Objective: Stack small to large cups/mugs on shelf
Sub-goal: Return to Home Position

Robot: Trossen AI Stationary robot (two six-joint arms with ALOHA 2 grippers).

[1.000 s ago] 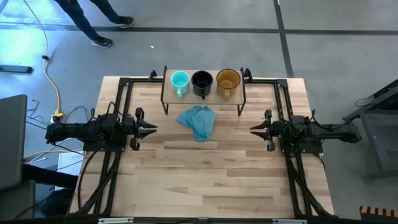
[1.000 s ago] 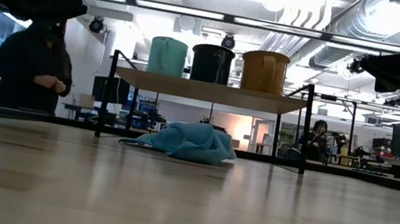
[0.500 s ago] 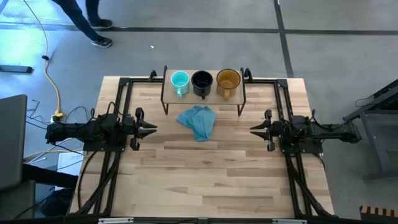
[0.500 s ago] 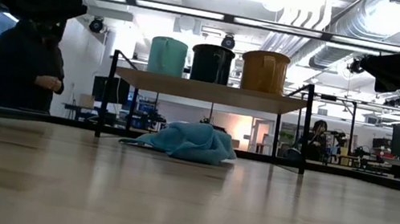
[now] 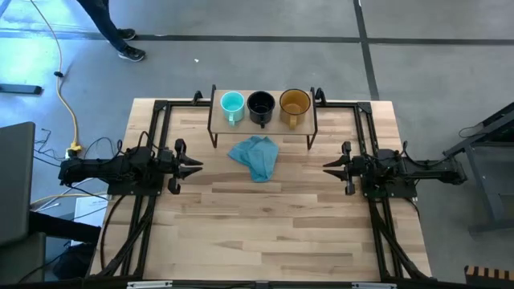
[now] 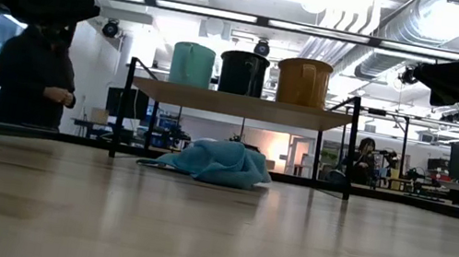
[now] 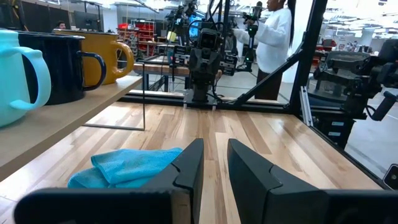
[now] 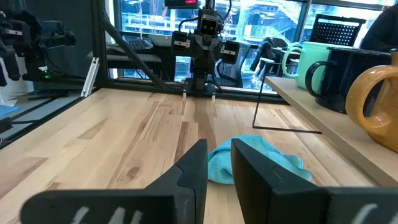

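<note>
Three mugs stand upright in a row on the shelf [image 5: 245, 122] at the table's far edge: teal [image 5: 232, 104] on the left, black [image 5: 261, 105] in the middle, amber-yellow [image 5: 295, 105] on the right. In the low view they rest by their bases on the board [image 6: 243, 105]. My left gripper [image 5: 197, 166] hovers over the table's left side and my right gripper [image 5: 328, 168] over its right side. They point at each other, well short of the shelf. Each is open by a narrow gap and holds nothing.
A crumpled blue-teal cloth [image 5: 255, 157] lies on the table just in front of the shelf, between the two grippers and farther back. Black frame rails [image 5: 152, 136] run along the table's left and right sides. A person [image 6: 31, 77] stands beyond the far-left edge.
Both arms, the mugs and the cloth have kept still. Only the person beyond the table's far-left corner has shifted a little.
</note>
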